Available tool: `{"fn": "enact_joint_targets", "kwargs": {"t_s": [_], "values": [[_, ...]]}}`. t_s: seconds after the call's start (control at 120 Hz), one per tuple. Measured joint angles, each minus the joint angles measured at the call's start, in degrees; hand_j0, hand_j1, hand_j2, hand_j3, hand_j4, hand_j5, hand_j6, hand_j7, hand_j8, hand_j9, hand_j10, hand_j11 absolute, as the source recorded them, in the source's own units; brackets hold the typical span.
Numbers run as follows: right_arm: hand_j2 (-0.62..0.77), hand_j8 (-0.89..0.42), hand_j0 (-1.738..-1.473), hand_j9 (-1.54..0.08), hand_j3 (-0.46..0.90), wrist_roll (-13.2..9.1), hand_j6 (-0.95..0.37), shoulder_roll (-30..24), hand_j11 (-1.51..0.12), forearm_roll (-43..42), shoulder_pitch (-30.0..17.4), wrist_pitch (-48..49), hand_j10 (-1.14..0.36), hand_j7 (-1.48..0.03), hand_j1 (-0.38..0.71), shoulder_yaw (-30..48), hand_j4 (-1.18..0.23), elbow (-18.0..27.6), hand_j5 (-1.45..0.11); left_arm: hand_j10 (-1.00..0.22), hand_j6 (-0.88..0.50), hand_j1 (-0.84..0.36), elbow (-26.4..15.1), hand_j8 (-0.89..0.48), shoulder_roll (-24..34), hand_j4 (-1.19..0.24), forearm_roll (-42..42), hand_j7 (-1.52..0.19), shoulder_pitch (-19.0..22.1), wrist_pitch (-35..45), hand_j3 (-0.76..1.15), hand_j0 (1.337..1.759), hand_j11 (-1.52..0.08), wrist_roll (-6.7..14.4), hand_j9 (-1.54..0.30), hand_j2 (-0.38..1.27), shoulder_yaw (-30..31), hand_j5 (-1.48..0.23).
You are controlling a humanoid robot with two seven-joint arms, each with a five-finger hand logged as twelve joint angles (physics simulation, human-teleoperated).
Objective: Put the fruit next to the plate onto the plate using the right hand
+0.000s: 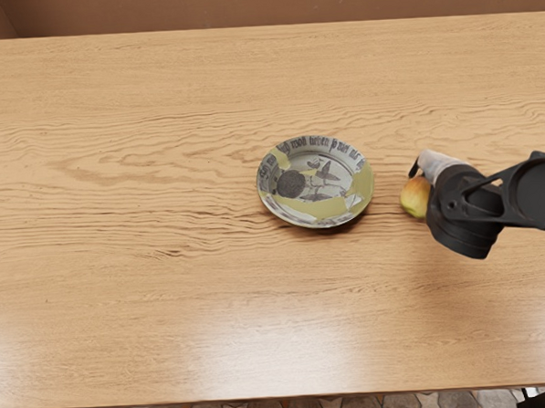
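Looking down on a wooden table [122, 294]. Near its middle, a bit toward the right edge: a plate [315, 181] with a painted picture and nothing on it. Just beside the plate's right rim, between the plate and the right edge of the table: the fruit [415, 197], small, round, yellow with a touch of red. Seemingly sitting on the wood, not lifted. Not touching the plate.

In from the right edge: the right hand [448, 195], close up against the right side of the fruit and hiding part of it. Open, or clamped around the fruit? Cannot tell from this view; too much dark bulk in the way. No left hand to be seen anywhere.

So, how far along? Probably just the start. Done, by the look of it: getting the hand to the fruit. Not yet done: a sure hold, lifting up, carrying over toward the middle of the table, setting down on the plate, letting go. Only a short trip to make, with the rim so near. Best to lift high enough to clear that raised rim, and to put down softly to stop any rolling off.
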Motion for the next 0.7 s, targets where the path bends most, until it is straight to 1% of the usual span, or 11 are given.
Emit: {"fn": "enact_joint_targets", "kwargs": {"t_s": [0.125, 0.183, 0.242, 0.35, 0.358, 0.367, 0.425, 0.508, 0.575, 0.7], "values": [[-0.06, -0.43, -1.658, -0.56, 0.00, 0.0, -0.43, -0.1, -0.56, 0.0, -0.1, 0.0, -0.43, -0.56, 0.15, 0.1, -0.43, 0.5, -0.56, 0.00, 0.00, 0.35, 0.0, 0.00, 0.0, 0.00, 0.0, 0.00, 0.0, 0.0, 0.00, 1.658, 0.00, 0.0, 0.00, 0.00, 0.0, 0.00], [-0.04, -0.47, -1.657, -0.61, 0.00, 0.0, -0.39, -0.1, -0.61, -0.1, -0.1, 0.0, -0.47, -0.61, 0.18, 0.2, -0.47, 0.6, -0.61, 0.00, 0.00, 0.35, 0.0, 0.00, 0.0, 0.00, 0.0, 0.00, 0.0, 0.0, 0.00, 1.658, 0.00, 0.0, 0.00, 0.00, 0.0, 0.00], [-0.02, -0.51, -1.655, -0.67, 0.00, -0.1, -0.38, -0.1, -0.67, -0.1, -0.1, 0.0, -0.51, -0.66, 0.19, 0.2, -0.45, 0.7, -0.67, 0.00, 0.00, 0.35, 0.0, 0.00, 0.0, 0.00, 0.0, 0.00, 0.0, 0.0, 0.00, 1.658, 0.00, 0.0, 0.00, 0.00, 0.0, 0.00], [0.05, -0.48, -1.652, -0.77, 0.00, -0.1, -0.37, -0.1, -0.77, -0.2, -0.2, 0.0, -0.58, -0.76, 0.19, 0.2, -0.44, 0.7, -0.77, 0.00, 0.00, 0.35, 0.0, 0.00, 0.0, 0.00, 0.0, 0.00, 0.0, 0.0, 0.00, 1.658, 0.00, 0.0, 0.00, 0.00, 0.0, 0.00], [0.04, -0.48, -1.652, -0.77, 0.00, -0.1, -0.37, -0.1, -0.77, -0.2, -0.2, 0.0, -0.59, -0.77, 0.19, 0.2, -0.45, 0.7, -0.78, 0.00, 0.00, 0.35, 0.0, 0.00, 0.0, 0.00, 0.0, 0.00, 0.0, 0.0, 0.00, 1.658, 0.00, 0.0, 0.00, 0.00, 0.0, 0.00], [0.05, -0.48, -1.652, -0.78, 0.00, -0.1, -0.37, -0.1, -0.78, -0.2, -0.2, 0.0, -0.59, -0.77, 0.19, 0.2, -0.45, 0.7, -0.78, 0.00, 0.00, 0.35, 0.0, 0.00, 0.0, 0.00, 0.0, 0.00, 0.0, 0.0, 0.00, 1.658, 0.00, 0.0, 0.00, 0.00, 0.0, 0.00], [0.04, -0.48, -1.650, -0.82, 0.00, -0.1, -0.37, -0.1, -0.82, -0.3, -0.2, 0.0, -0.62, -0.81, 0.18, 0.2, -0.45, 0.7, -0.83, 0.00, 0.00, 0.35, 0.0, 0.00, 0.0, 0.00, 0.0, 0.00, 0.0, 0.0, 0.00, 1.658, 0.00, 0.0, 0.00, 0.00, 0.0, 0.00], [0.14, -0.48, -1.650, -0.87, 0.00, 0.0, -0.38, 0.0, -0.87, -0.4, -0.3, 0.0, -0.66, -0.86, 0.19, 0.4, -0.47, 0.8, -0.87, 0.00, 0.00, 0.35, 0.0, 0.00, 0.0, 0.00, 0.0, 0.00, 0.0, 0.0, 0.00, 1.658, 0.00, 0.0, 0.00, 0.00, 0.0, 0.00], [0.17, -0.48, -1.649, -0.91, 0.00, 0.0, -0.38, 0.0, -0.92, -0.4, -0.3, -0.1, -0.69, -0.90, 0.20, 0.4, -0.48, 1.0, -0.91, 0.00, 0.00, 0.35, 0.0, 0.00, 0.0, 0.00, 0.0, 0.00, 0.0, 0.0, 0.00, 1.658, 0.00, 0.0, 0.00, 0.00, 0.0, 0.00], [0.18, -0.44, -1.647, -0.97, 0.00, 0.1, -0.34, 0.0, -0.98, -0.5, -0.3, -0.1, -0.72, -0.95, 0.22, 0.5, -0.44, 1.2, -0.97, 0.00, 0.00, 0.35, 0.0, 0.00, 0.0, 0.00, 0.0, 0.00, 0.0, 0.0, 0.00, 1.658, 0.00, 0.0, 0.00, 0.00, 0.0, 0.00]]}}
